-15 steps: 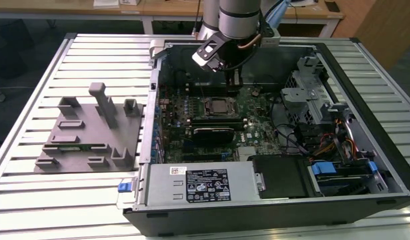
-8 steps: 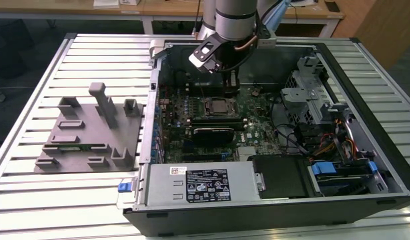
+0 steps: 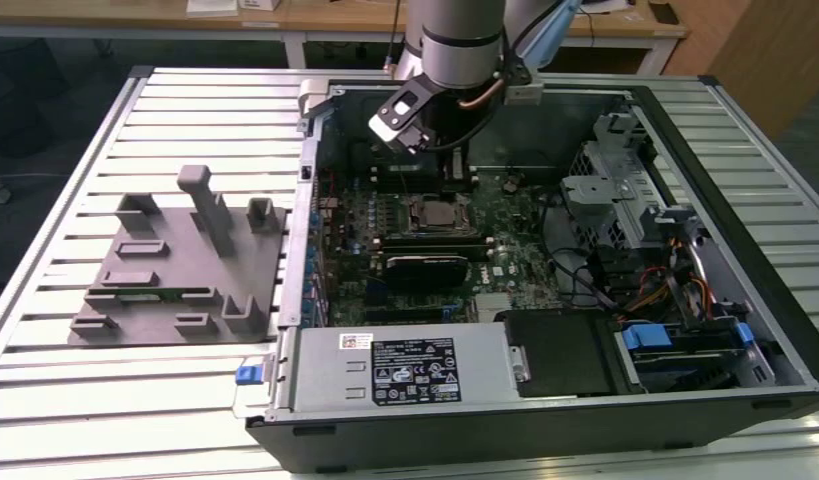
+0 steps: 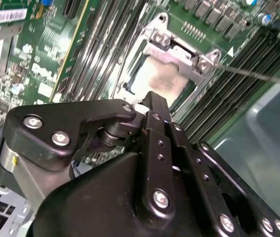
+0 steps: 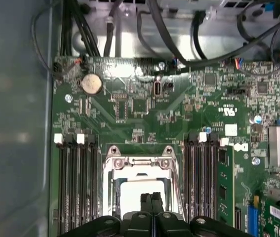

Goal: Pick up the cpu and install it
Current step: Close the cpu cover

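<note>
Closed tool (image 5: pixel 152 198) hovers over the cpu (image 5: pixel 130 195), flat in its socket (image 5: pixel 140 160) around the case's (image 3: pixel 543 425) 11 o'clock, memory slots (image 5: pixel 75 182) crowding both sides.

Cannot see the near edge of the cpu (image 5: pixel 139 188) in the first wrist view, covered by the gripper (image 5: pixel 151 196), itself cut off at the picture's edge. Cannot tell the cpu's surface in the second wrist view: washed pale, partly behind the gripper. Cannot follow the arm (image 3: pixel 460 40) past the exterior view's top.
</note>
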